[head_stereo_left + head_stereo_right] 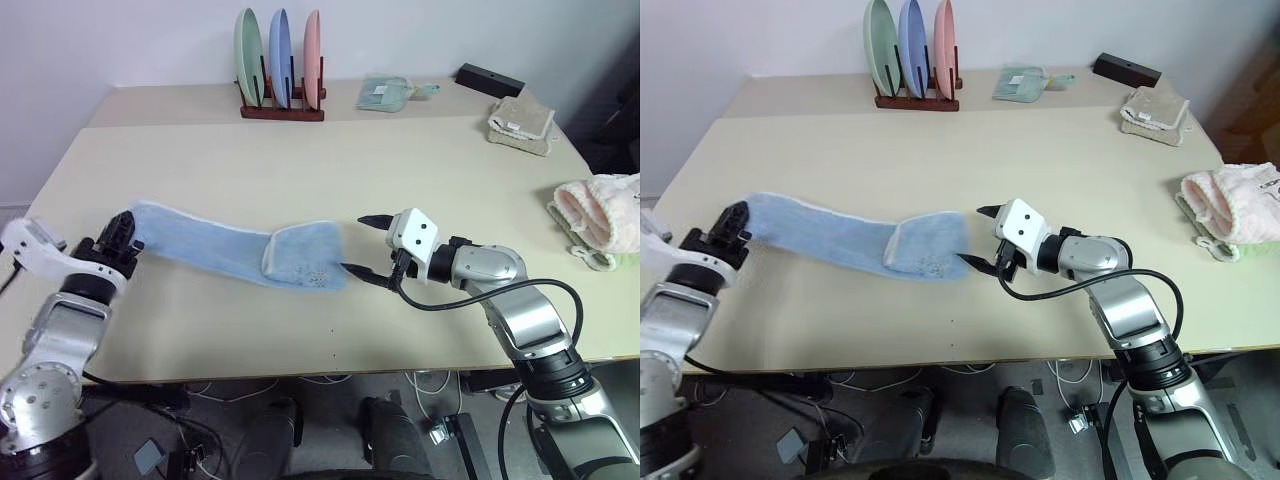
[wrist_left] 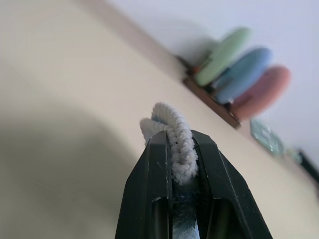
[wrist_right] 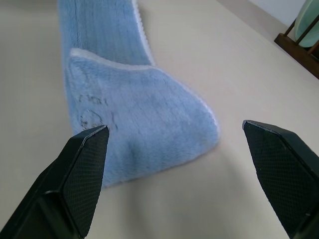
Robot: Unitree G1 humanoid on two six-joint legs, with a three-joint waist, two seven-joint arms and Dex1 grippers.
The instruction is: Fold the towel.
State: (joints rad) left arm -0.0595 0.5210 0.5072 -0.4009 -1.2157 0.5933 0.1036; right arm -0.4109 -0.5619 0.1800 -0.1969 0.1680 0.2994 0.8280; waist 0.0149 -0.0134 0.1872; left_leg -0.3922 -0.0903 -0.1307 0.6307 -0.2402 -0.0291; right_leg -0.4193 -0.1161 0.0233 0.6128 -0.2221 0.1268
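Light blue terry towel [image 1: 230, 250]: stretched in a long band across the near half of the table [image 1: 300, 150], its right end doubled over on itself. Left gripper [image 1: 120, 240], low at the table's left edge, jaws clamped on the towel's left end; the left wrist view shows whitish trim bunched between its fingers [image 2: 154, 174]. Right gripper [image 1: 368, 245], roughly level and pointing left, jaws wide apart just beside the doubled end, holding nothing; the right wrist view shows faint embroidery there.

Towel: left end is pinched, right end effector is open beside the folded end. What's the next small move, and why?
Probably carry the pinched left end of the light blue towel rightward with the left end effector and lay it over the folded end. The left end effector already clamps the far end's trim, and the right one's fingers stand wide apart just short of the cloth, so only the left end is ready to carry.
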